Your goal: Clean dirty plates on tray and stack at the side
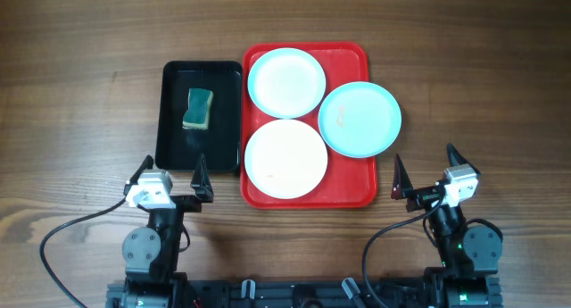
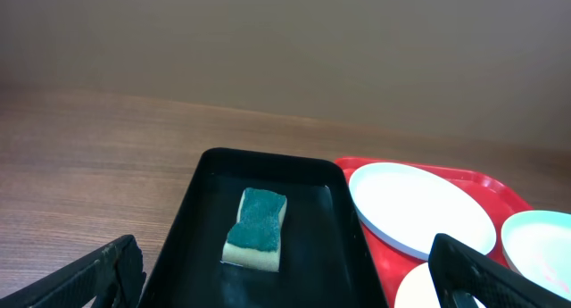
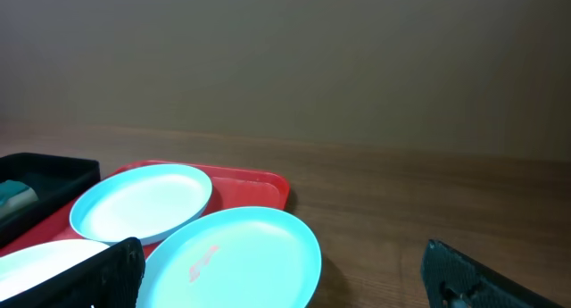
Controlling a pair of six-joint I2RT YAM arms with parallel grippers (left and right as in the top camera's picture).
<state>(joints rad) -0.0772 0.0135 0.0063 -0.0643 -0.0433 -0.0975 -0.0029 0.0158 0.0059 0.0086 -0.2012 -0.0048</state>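
Observation:
The red tray [image 1: 352,187] lies mid-table with three plates on it. A white plate with an aqua rim [image 1: 285,81] [image 2: 419,207] [image 3: 143,201] is at the back. A second white plate [image 1: 285,158] [image 2: 419,290] lies at the front. A light aqua plate [image 1: 359,119] [image 3: 236,259], with an orange smear, overhangs the tray's right rim. My left gripper [image 1: 172,173] [image 2: 285,277] hangs open near the black tray's front edge, holding nothing. My right gripper [image 1: 426,169] [image 3: 285,277] is open and empty, right of the red tray's front corner.
A black tray [image 1: 174,147] [image 2: 192,245] sits left of the red tray, with a green-and-yellow sponge [image 1: 199,109] [image 2: 257,228] in it. Bare wooden table [image 1: 80,94] surrounds both trays. Cables trail from the arm bases along the front edge.

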